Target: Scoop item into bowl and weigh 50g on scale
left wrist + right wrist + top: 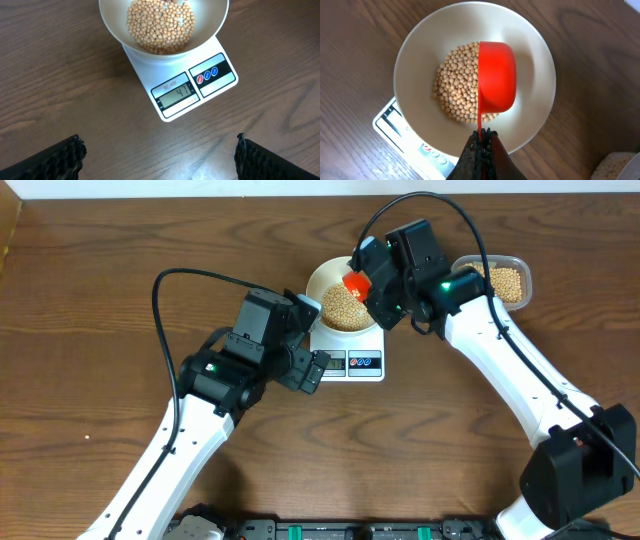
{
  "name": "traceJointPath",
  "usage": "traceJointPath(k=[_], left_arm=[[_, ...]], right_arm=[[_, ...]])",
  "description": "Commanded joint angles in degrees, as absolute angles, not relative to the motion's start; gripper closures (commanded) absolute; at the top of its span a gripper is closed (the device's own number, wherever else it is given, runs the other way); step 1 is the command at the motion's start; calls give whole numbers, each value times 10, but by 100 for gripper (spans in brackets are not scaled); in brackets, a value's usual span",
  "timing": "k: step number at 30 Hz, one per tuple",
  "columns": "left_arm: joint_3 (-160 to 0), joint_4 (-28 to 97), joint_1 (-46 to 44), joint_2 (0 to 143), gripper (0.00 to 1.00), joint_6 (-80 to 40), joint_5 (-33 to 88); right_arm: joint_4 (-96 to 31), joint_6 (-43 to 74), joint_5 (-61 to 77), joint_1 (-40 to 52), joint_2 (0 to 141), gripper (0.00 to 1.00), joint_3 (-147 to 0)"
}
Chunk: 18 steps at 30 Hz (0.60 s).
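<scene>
The white bowl stands on the white scale, with a heap of tan beans inside. The scale's display reads 47. My right gripper is shut on the thin handle of a red scoop, which is tipped on its side over the beans. My left gripper is open and empty over bare table, just near the scale's front.
A clear plastic tub holding more beans stands at the back right, behind my right arm; its corner shows in the right wrist view. The wooden table stretches left and front.
</scene>
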<state>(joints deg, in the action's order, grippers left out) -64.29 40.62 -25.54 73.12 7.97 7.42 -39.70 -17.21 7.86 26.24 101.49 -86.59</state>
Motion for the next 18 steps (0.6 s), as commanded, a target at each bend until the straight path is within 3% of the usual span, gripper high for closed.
traceJointPath(k=[1, 8, 18], left_arm=[[-641, 407, -253, 730, 3, 85, 77], [-641, 407, -253, 730, 3, 85, 77], [-641, 407, -253, 730, 3, 85, 77]], right_arm=[[-393, -221, 76, 271, 999, 99, -880], [-390, -255, 77, 271, 999, 99, -880], [-370, -132, 87, 260, 999, 99, -880]])
